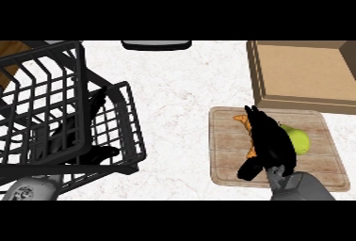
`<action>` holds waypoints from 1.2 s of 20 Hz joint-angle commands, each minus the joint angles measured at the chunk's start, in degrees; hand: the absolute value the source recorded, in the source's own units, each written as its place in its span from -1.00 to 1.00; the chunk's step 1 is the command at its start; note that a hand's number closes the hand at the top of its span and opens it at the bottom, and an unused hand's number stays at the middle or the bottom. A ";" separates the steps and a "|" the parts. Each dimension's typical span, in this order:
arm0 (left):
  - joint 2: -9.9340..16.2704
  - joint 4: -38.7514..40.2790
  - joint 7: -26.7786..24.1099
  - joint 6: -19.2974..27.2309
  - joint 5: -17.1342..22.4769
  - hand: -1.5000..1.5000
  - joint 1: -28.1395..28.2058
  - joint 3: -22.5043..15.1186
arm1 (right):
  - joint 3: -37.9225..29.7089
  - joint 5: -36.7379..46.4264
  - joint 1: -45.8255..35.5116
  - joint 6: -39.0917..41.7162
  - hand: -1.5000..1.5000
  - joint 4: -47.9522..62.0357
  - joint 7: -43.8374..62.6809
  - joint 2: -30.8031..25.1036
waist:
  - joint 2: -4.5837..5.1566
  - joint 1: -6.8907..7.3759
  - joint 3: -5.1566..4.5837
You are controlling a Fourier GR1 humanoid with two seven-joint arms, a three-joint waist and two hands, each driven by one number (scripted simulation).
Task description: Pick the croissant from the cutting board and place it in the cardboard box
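Right hand (270,143) is on the board (230,160), lying over the croissant (243,121). Only orange slivers of the croissant show: one past the fingertips on the board's far side, one along the hand's left edge. Fingers seem to drape over it, but whether they have closed round it I cannot tell; the hand hides the contact.

Green fruit (299,140), probably a lime or pear, sits on the board just right of the hand, touching or nearly touching it.

Box (268,80) sits just beyond the board's far edge, open top, near wall facing the board. Short carry.

Left hand (104,151): dark shape left of the board, behind the wire rack (69,108). The bars mask it, so I cannot tell its state.

My read of the step: grasp, lift not begun. To do it well:
- Close fingers and thumb across the croissant's narrow width, not its length, so it doesn't pivot.
- Keep the thumb side off the green fruit, or it gets dragged or rolled off the board.
- Lift straight up before any travel, clearing the box's near wall.
- Move away from the board toward the box's middle, and release low inside.

Main risk, as I see it: pinching only an end, so the croissant slips on the lift.
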 commanded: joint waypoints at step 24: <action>-8.00 -1.56 1.22 1.78 -0.95 0.00 -0.76 -3.62 | -3.36 6.66 0.36 -3.53 1.00 15.77 -18.42 -1.66 | 0.44 -0.45 -0.74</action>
